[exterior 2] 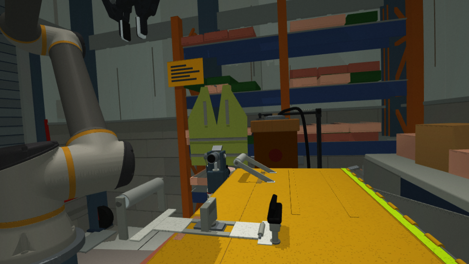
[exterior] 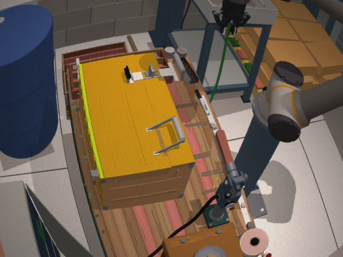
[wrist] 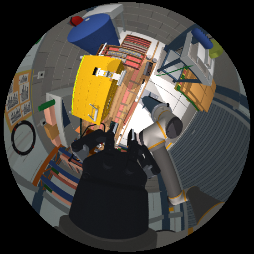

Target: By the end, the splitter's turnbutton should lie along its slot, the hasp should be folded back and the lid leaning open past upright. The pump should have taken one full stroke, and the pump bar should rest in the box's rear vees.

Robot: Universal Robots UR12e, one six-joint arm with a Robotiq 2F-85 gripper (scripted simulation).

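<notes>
The hasp (exterior: 146, 75) (exterior 2: 210, 226) lies flat across the front edge of the yellow lid (exterior: 132, 114) (exterior 2: 311, 216), with the grey turnbutton (exterior: 126, 72) (exterior 2: 274, 211) standing up through its plate. My gripper (exterior: 231, 24) (exterior 2: 132, 29) (wrist: 122, 136) hangs high in the air, well above and to the right of the box, empty, its fingers partly closed with nothing between them. The lid is shut and carries a grey handle (exterior: 172, 134) (exterior 2: 252, 165). The pump (exterior: 231, 186) (exterior 2: 214, 164), with its red-gripped bar (exterior: 225, 146), stands on the pallet by the box's right end.
A blue drum (exterior: 24, 80) stands left of the box. A metal stand (exterior: 226, 57) with a green hose (exterior: 220, 66) is under my gripper, cardboard boxes (exterior: 298, 43) behind it. A brown tank (exterior 2: 275, 141) and shelving (exterior 2: 295, 65) lie past the box's near end.
</notes>
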